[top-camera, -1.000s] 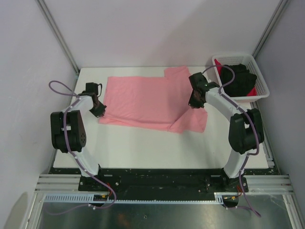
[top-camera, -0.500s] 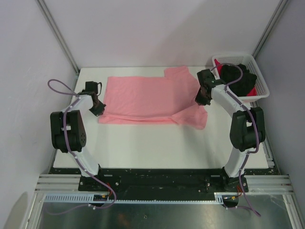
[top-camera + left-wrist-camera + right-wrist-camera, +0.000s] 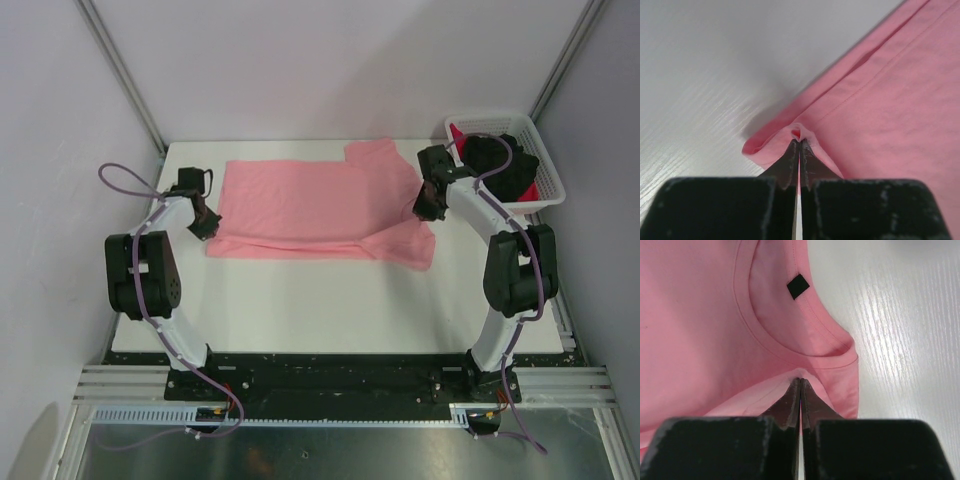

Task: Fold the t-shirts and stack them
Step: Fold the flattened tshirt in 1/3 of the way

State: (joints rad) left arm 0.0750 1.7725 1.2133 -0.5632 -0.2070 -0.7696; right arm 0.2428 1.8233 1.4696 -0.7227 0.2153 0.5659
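Note:
The salmon-pink t-shirt (image 3: 300,205) lies spread across the table, its near part folded up over the rest. My left gripper (image 3: 205,226) is shut on the shirt's folded left corner (image 3: 797,134). My right gripper (image 3: 427,208) is shut on a pinch of pink cloth (image 3: 801,374) just below the neckline; the dark neck label (image 3: 798,286) shows above it. A black t-shirt (image 3: 505,165) and a bright red t-shirt (image 3: 458,135) lie in the white basket (image 3: 548,190) at the back right.
The basket stands close behind my right arm at the table's right edge. Bare white table (image 3: 300,300) runs along the front. Grey walls and metal posts close in the back and sides.
My right gripper has moved right and towards the back with the pink cloth, drawing the shirt's right side flatter. My left gripper has hardly moved.

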